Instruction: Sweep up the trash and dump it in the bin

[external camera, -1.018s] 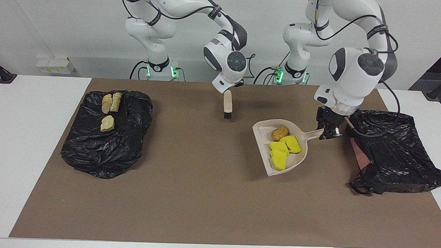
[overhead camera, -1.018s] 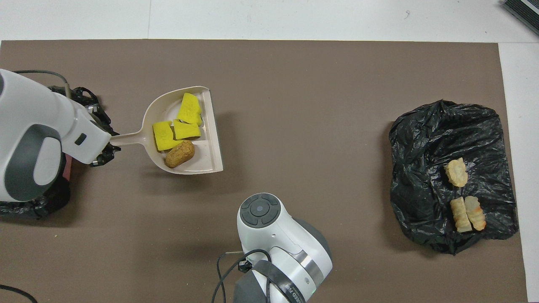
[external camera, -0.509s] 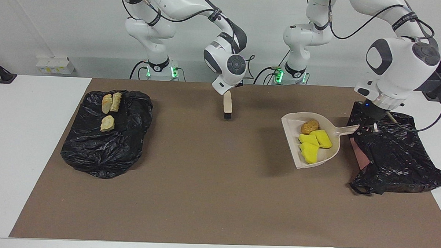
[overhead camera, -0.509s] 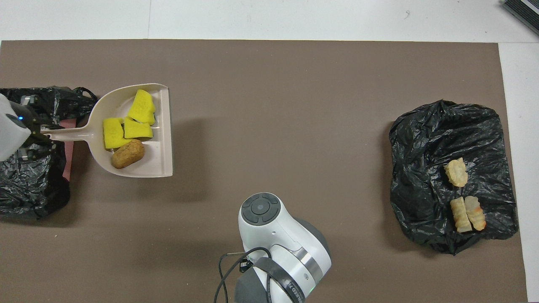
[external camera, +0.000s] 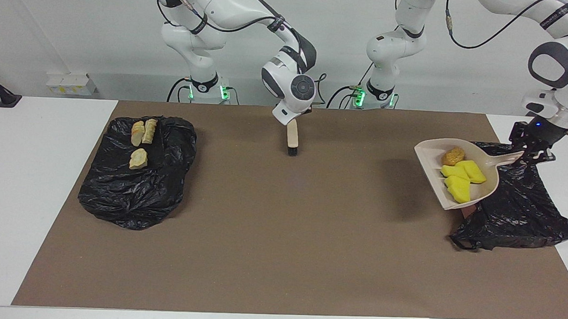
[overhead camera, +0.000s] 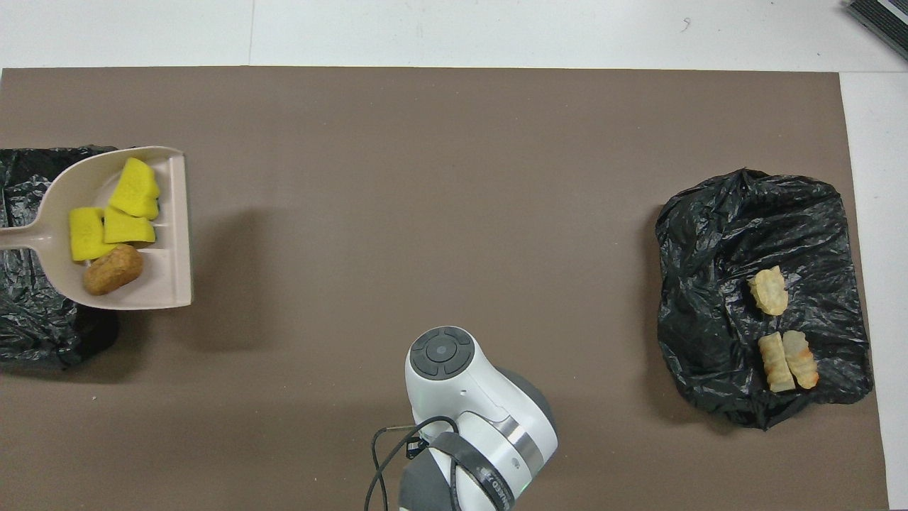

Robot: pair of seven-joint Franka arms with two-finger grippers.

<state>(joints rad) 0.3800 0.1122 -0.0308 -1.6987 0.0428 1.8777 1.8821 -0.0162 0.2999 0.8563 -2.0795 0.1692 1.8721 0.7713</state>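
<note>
My left gripper (external camera: 530,150) is shut on the handle of the beige dustpan (external camera: 433,176) and holds it up over the edge of a black bag (external camera: 518,205) at the left arm's end of the table. In the pan lie a brown bread-like chunk (external camera: 453,156) and yellow sponge wedges (external camera: 462,179). The pan (overhead camera: 170,241), chunk (overhead camera: 112,270) and wedges (overhead camera: 113,220) also show in the overhead view; the left gripper is out of that view. My right gripper (external camera: 292,121) is shut on a small brush (external camera: 292,140), bristles down, over the mat close to the robots.
A second black bag (external camera: 136,182) lies at the right arm's end with three tan bread chunks (external camera: 143,131) on it; it also shows in the overhead view (overhead camera: 709,284). A brown mat (external camera: 272,225) covers the table. Something pink (external camera: 469,211) shows under the first bag.
My left arm has carried the loaded dustpan toward its own end of the table and raised it, from the mat to over the black bag's edge. The right arm has barely moved.
</note>
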